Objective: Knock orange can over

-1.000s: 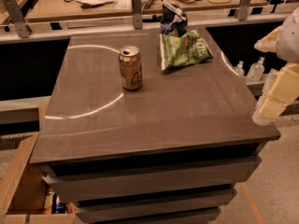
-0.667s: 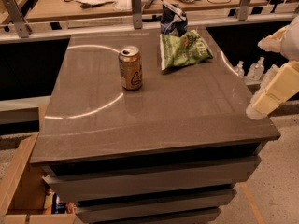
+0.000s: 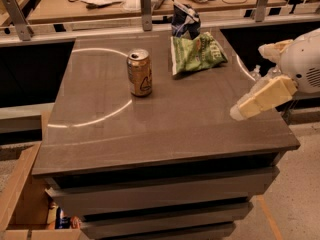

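Grey tabletop point(image 3: 165, 126), orange can point(image 3: 139, 74) upright, tool point(image 3: 249, 107) over right edge, well apart from it, state unclear

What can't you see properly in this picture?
Camera view:
Gripper, by the table's right edge: its arm is cut off by the picture's right side.
Blue bag: bottom hidden behind the green bag.
Orange can: writing too small to read.
Cardboard box on the floor: cut off at the corner.

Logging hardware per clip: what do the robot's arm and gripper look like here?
The gripper, over the right edge of the table, is a pale cream-yellow, blocky bar with a rounded tip. Behind it the arm is a smooth, rounded white shell with dark vent slits on its side. No cables or markings show.
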Controlling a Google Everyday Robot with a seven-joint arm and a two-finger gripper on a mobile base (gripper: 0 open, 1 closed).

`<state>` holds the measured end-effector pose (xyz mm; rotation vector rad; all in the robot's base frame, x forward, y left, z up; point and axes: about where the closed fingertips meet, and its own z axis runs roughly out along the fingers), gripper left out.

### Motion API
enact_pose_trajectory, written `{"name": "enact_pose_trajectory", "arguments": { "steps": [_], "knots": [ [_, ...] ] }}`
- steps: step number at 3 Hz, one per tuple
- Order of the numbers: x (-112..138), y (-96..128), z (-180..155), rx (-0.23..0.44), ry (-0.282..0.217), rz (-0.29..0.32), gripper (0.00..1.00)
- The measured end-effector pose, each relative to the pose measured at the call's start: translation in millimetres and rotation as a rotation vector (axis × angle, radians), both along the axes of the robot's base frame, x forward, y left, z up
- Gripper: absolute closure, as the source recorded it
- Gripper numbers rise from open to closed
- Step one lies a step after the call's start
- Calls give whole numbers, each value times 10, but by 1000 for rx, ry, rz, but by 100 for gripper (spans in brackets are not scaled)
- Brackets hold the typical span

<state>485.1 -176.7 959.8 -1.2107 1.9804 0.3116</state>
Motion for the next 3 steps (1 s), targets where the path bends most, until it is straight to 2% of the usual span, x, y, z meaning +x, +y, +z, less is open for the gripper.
{"name": "enact_pose_trajectory", "arguments": {
  "steps": [1, 2, 3],
  "knots": [
    [205, 231, -137, 92, -15, -12, 0],
    [249, 262, -126, 104, -26, -19, 0],
    [237, 276, -114, 89, -32, -31, 0]
  ]
}}
